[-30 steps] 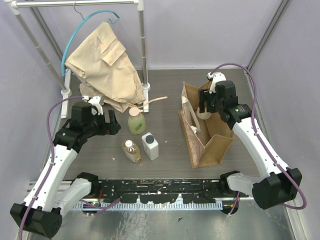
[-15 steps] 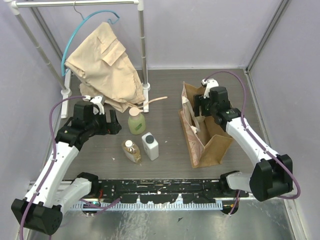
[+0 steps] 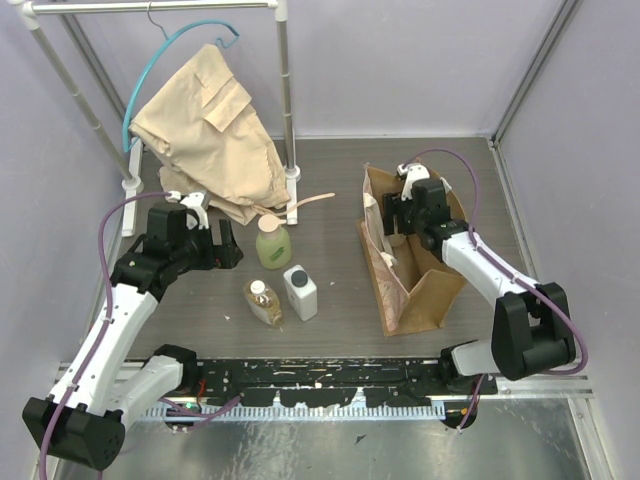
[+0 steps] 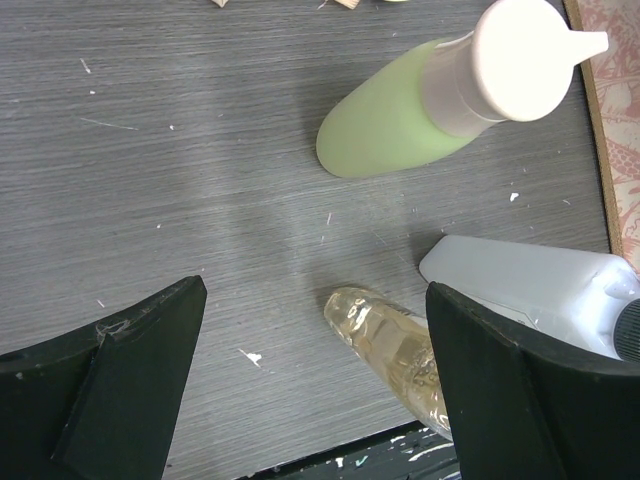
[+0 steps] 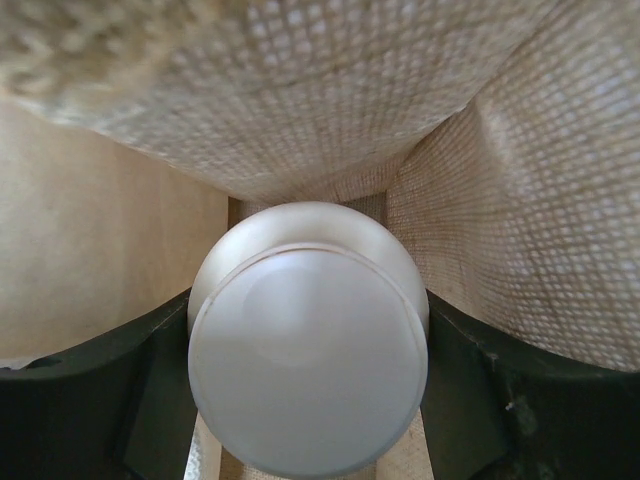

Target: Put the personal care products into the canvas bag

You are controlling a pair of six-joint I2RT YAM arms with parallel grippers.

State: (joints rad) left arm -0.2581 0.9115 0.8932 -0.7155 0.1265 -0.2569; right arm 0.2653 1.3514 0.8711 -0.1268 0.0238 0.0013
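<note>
Down inside bag (image 3: 428, 292): right claw (image 5: 312, 405), bottle (image 5: 308, 320).

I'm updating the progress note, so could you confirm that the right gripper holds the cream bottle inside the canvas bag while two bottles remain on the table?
Not quite: three bottles remain on the table, the green-yellow bottle, the amber bottle and the white bottle, as the top external view shows. The right gripper does hold the cream bottle inside the canvas bag.

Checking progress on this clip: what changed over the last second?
The right gripper, fingers holding the cream bottle, shifted left and down, deeper into the canvas bag. The left gripper, open, and the green bottle, amber bottle and white bottle on the table stayed put.
</note>
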